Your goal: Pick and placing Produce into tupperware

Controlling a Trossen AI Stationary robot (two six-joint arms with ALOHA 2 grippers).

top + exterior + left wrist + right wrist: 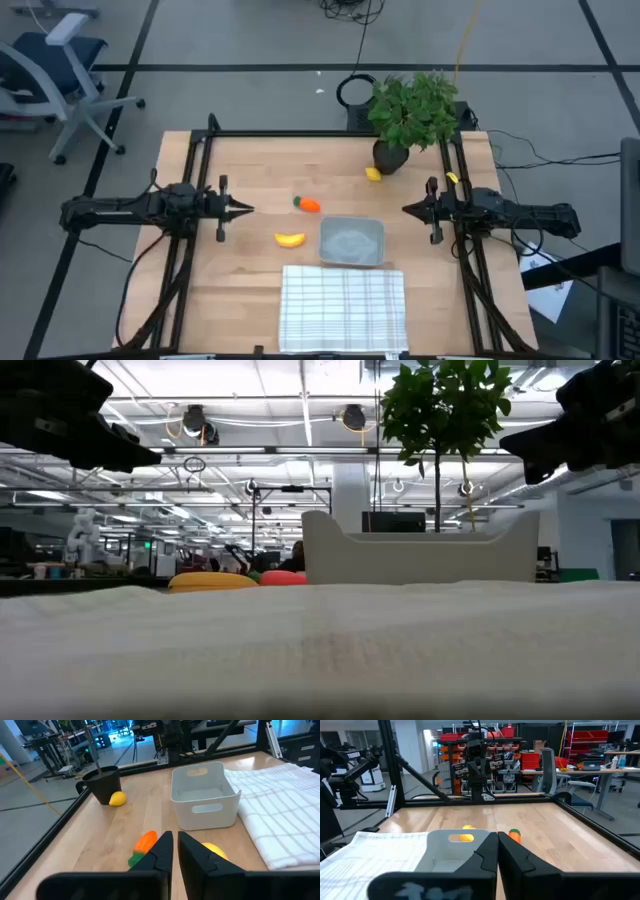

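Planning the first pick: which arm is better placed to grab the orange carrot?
Left, probably. The orange toy carrot lies just ahead of the left gripper; the grey plastic tub sits nearer the right gripper.

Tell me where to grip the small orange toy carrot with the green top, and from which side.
Grip the small orange toy carrot across its orange body, coming straight down from above. It lies flat on the wooden table with open space all round, its length roughly towards the left gripper, so fingers probably close best across its narrow width.
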